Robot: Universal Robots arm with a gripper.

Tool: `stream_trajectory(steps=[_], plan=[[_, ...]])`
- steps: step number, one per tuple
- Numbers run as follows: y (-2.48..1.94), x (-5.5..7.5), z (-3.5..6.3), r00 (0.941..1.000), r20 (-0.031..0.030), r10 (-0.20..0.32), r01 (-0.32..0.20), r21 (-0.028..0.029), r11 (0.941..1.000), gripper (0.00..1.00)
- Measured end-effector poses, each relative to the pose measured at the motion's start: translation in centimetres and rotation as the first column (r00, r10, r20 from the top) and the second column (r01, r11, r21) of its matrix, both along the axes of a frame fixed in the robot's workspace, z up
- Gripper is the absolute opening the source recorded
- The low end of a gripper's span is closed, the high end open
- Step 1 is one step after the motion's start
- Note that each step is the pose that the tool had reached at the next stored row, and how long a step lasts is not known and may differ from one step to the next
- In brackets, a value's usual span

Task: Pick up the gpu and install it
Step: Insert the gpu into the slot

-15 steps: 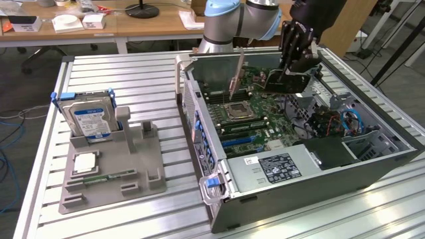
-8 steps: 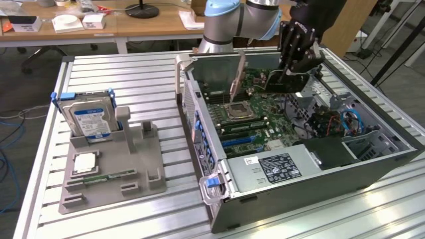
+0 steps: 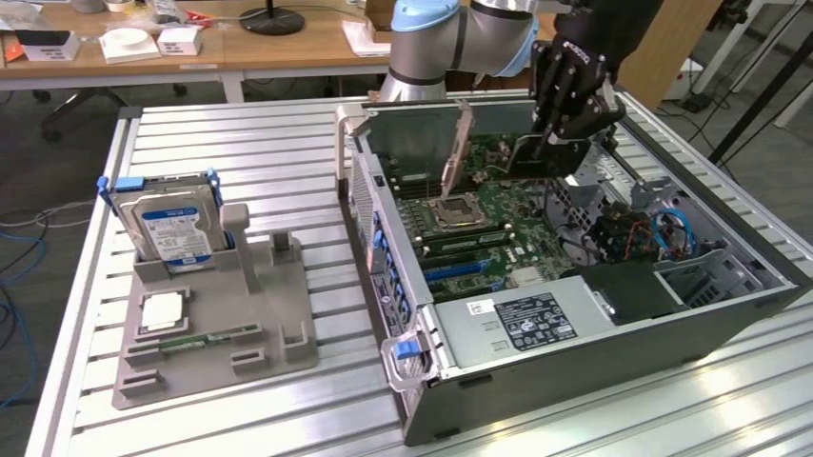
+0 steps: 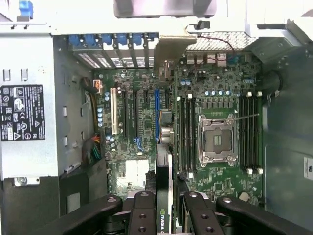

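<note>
here the end effector (image 3: 559,143) pinches the gpu (image 4: 165,128) edge-on, upright over the motherboard (image 3: 489,233) inside the open computer case (image 3: 597,371), far right in the exterior view.

We see a green motherboard (image 3: 489,224), a black end effector (image 3: 555,157), the gpu (image 4: 165,218) dark-edged with green marking, a hard drive (image 3: 171,228) labelled blue and white, a grey tray (image 3: 273,314) and a silvery ribbed counter (image 3: 254,152)

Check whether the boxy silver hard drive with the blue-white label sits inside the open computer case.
No, the hard drive stands upright in the grey holder, outside the case on the exterior view's left.
</note>
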State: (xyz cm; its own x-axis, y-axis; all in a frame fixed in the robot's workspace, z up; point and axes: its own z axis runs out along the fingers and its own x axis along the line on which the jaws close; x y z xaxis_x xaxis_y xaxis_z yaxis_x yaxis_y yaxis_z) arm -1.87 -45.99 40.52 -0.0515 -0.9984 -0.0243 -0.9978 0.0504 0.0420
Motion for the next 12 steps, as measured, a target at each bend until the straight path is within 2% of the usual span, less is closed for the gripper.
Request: stream_trajectory(steps=[12], plan=[[0.0,0.0,-0.01,0.9999,0.0,0.013,-0.013,0.0,0.9999,0.26]])
